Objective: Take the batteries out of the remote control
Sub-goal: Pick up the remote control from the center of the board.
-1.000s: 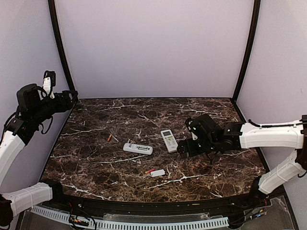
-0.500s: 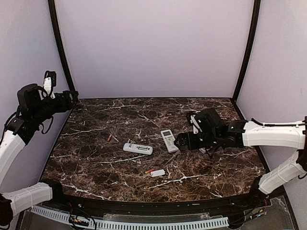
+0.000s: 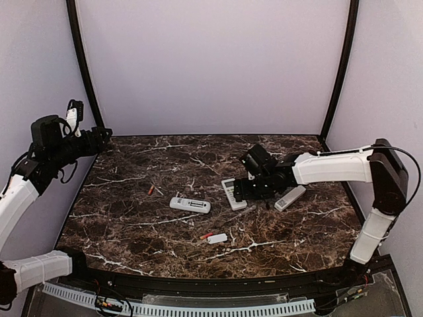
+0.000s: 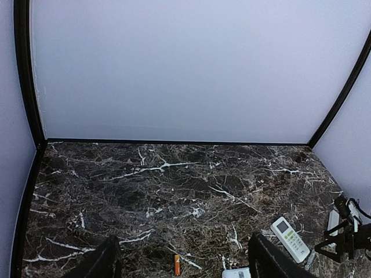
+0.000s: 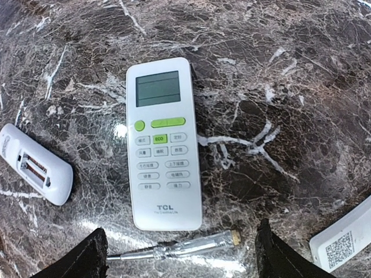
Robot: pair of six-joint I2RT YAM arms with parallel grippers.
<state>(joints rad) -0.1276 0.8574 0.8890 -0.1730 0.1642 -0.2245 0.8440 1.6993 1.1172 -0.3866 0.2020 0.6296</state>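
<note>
marble table point(image 3: 132, 224) is carrying everything. right arm point(image 3: 330, 165) is no longer lying low at 3 o'clock: over the last second it has been swinging in toward the middle. right gripper point(image 3: 243, 189) is now hanging over the tcl remote point(image 5: 164, 145), jaws spread wide and gripping nothing, straddling the remote's bottom end; whether it is touching, cannot tell. that swing is uncovering a third remote point(image 3: 289, 198) at 3 o'clock of the tcl one, label side up. left gripper point(image 3: 99, 137) is staying raised at 9 o'clock by the table edge, fingers apart and empty. tcl remote is lying buttons up, so its battery door is probably underneath and a flip is likely coming first. open remote point(image 3: 190, 205) at 9 o'clock of it is showing a bare-looking bay. silver rod point(image 5: 174, 249) is lying just past the tcl remote's bottom end. white cover point(image 3: 217, 238) is sitting at 6 o'clock, red battery point(image 3: 206, 235) just beside it. orange battery point(image 3: 151, 189) is lying well apart at 9 o'clock.
</note>
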